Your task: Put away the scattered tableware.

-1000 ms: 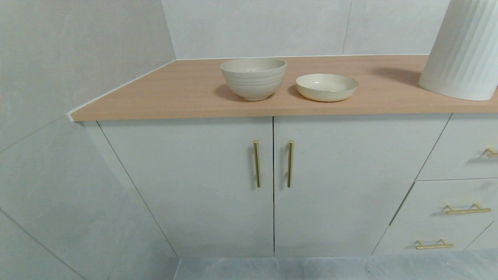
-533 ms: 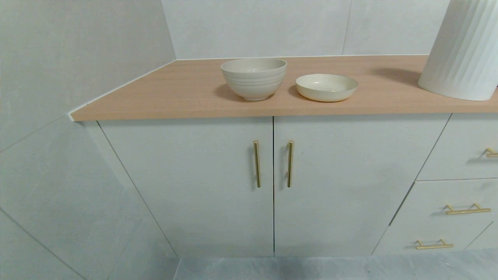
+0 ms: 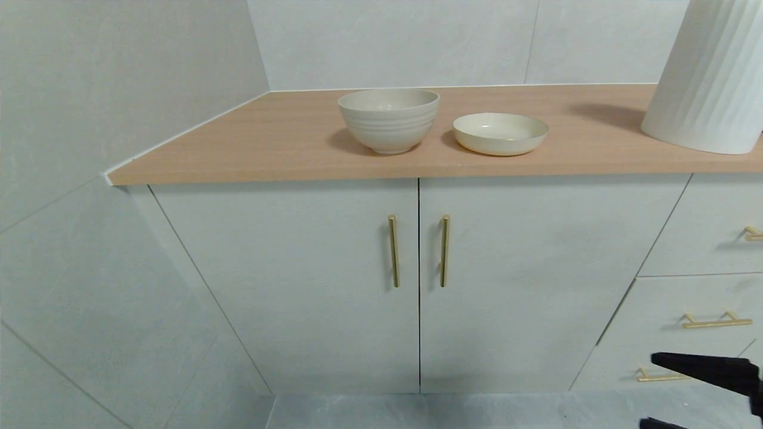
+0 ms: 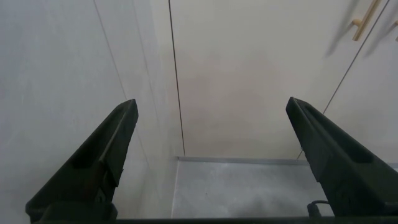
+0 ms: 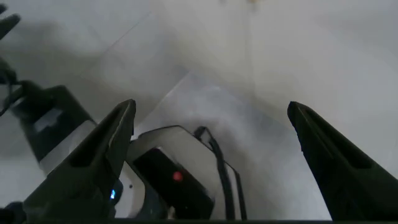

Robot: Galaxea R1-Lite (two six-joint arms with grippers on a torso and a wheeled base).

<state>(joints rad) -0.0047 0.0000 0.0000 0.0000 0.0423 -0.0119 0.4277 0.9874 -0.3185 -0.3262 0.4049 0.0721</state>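
While spread wide, both end effectors [image 4: 211, 103] [image 5: 210, 104] hold nothing.

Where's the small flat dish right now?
In the head view, the shallow dish sits on the wooden countertop, just right of the deeper bowl, above the right cabinet door.

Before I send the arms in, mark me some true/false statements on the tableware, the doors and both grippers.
1. The bowl stands left of the dish on the counter. True.
2. The dish sits inside the bowl. False: they stand side by side, apart.
3. Both doors under the counter are shut. True.
4. The right gripper holds the bowl. False: it is open and empty, low down by the drawers.
5. The left gripper is open and holds nothing. True.
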